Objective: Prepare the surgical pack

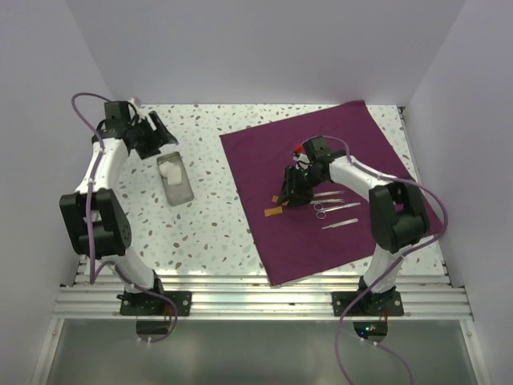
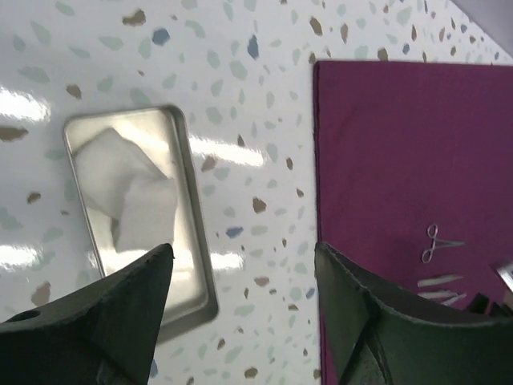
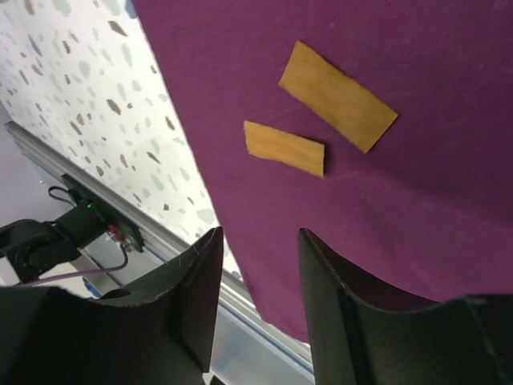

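Observation:
The plum-purple cloth [image 1: 329, 184] lies spread flat on the right of the table, also in the left wrist view [image 2: 409, 160] and right wrist view [image 3: 361, 200]. Steel instruments [image 1: 333, 207] lie on it, with two orange strips [image 3: 337, 95] [image 3: 284, 148] to their left. The steel tray [image 1: 175, 178] with white pads [image 2: 128, 188] sits on the bare table left of the cloth. My left gripper [image 2: 244, 265] is open and empty, above the table by the tray's far end. My right gripper [image 3: 260, 241] is open and empty, above the cloth near the strips.
The speckled table [image 1: 216, 233] ends at a metal rail [image 1: 256, 298] along the near edge. White walls close in the back and sides. The cloth's near corner reaches the rail.

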